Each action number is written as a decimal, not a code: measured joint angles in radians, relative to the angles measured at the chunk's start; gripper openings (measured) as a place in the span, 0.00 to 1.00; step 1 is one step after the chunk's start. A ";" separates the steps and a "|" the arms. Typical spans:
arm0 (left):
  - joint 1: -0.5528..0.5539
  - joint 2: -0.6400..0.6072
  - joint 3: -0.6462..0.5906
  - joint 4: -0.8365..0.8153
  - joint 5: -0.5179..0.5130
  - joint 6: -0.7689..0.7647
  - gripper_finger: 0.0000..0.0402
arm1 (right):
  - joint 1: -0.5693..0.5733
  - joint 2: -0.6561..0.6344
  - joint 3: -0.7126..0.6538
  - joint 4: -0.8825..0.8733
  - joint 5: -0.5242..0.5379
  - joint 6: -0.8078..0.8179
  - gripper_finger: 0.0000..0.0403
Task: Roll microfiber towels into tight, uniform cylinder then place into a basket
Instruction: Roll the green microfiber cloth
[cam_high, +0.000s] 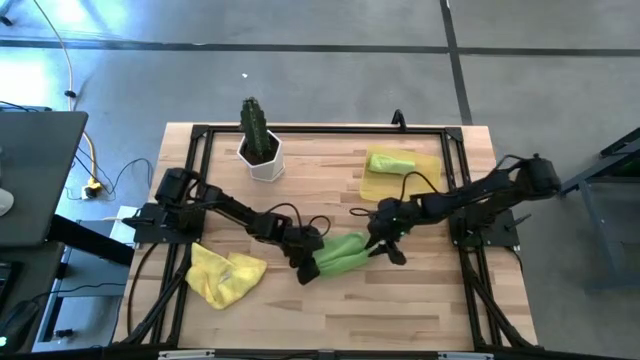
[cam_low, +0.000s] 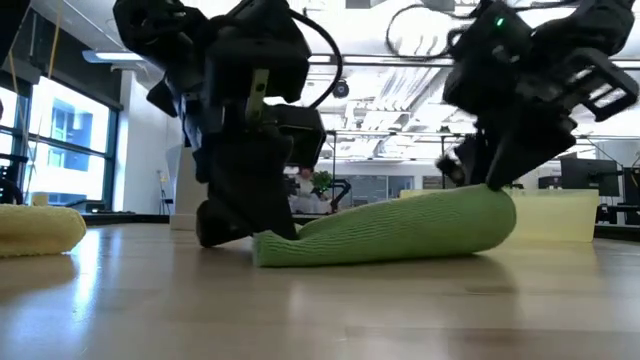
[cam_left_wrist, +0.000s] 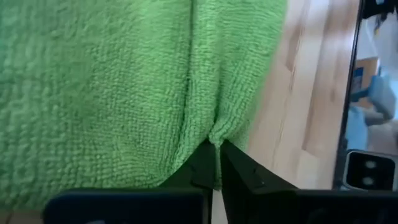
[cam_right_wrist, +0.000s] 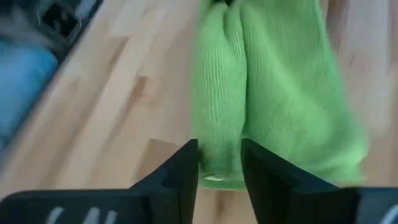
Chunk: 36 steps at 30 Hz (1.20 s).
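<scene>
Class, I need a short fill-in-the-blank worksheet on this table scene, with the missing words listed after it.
1. The left tool is shut on the rolled ____ towel.
2. The basket already holds ____ rolled towel.
3. The crumpled yellow towel lies on the ____.
4. The white pot holds a ____.

Missing words: green; one; table; cactus

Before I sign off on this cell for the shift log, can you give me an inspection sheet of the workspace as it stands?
Surface: wooden table, black frame rails around it.
Job's things: rolled green towel lying mid-table; second green towel in the yellow basket; yellow towel crumpled, unrolled.
Clutter: potted cactus at the far edge.
Grippers: left end effector pinched shut on one end of the rolled green towel; right end effector at the other end, fingers parted around the cloth.
Cables: yellow cable on the floor, arm cables on the table.
Surroundings: grey floor, laptop beside the table.
</scene>
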<state>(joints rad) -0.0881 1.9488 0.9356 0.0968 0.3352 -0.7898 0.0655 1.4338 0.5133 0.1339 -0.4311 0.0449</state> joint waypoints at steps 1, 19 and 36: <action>0.004 0.000 0.000 -0.006 0.008 -0.017 0.02 | 0.010 -0.015 0.000 -0.004 0.026 -0.073 0.29; 0.031 0.000 -0.001 -0.033 0.051 -0.126 0.01 | 0.288 -0.022 0.003 0.018 0.477 -0.455 0.36; 0.031 0.000 -0.002 -0.024 0.045 -0.143 0.01 | 0.240 0.136 0.005 0.080 0.461 -0.382 0.36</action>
<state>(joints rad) -0.0570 1.9488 0.9333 0.0727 0.3801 -0.9325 0.3054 1.5701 0.5179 0.2139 0.0294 -0.3375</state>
